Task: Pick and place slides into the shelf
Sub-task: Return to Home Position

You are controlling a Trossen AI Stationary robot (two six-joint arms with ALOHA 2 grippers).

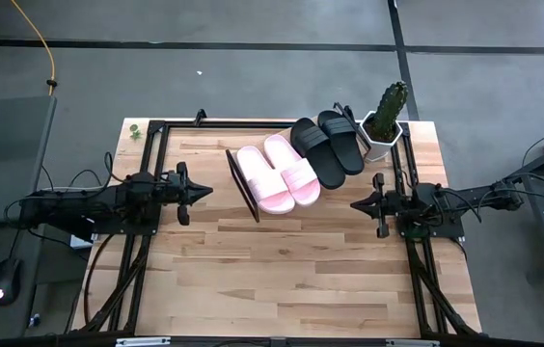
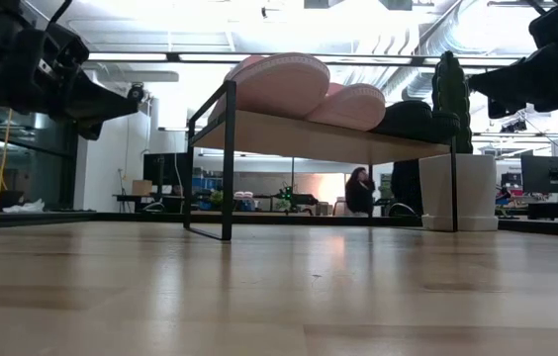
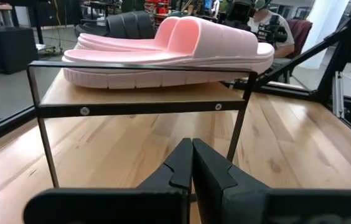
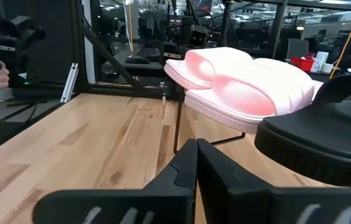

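Pink slides [image 1: 280, 173] and black slides [image 1: 330, 146] lie side by side on the shelf [image 2: 309, 138], pink toes pointing near, black toes away. Left claw [image 1: 204, 191] and right claw [image 1: 357, 204] hang closed, empty.

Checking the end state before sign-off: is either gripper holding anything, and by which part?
Nothing is held. The left gripper and right gripper are both shut and empty, apart from the shelf, where the slides lie.
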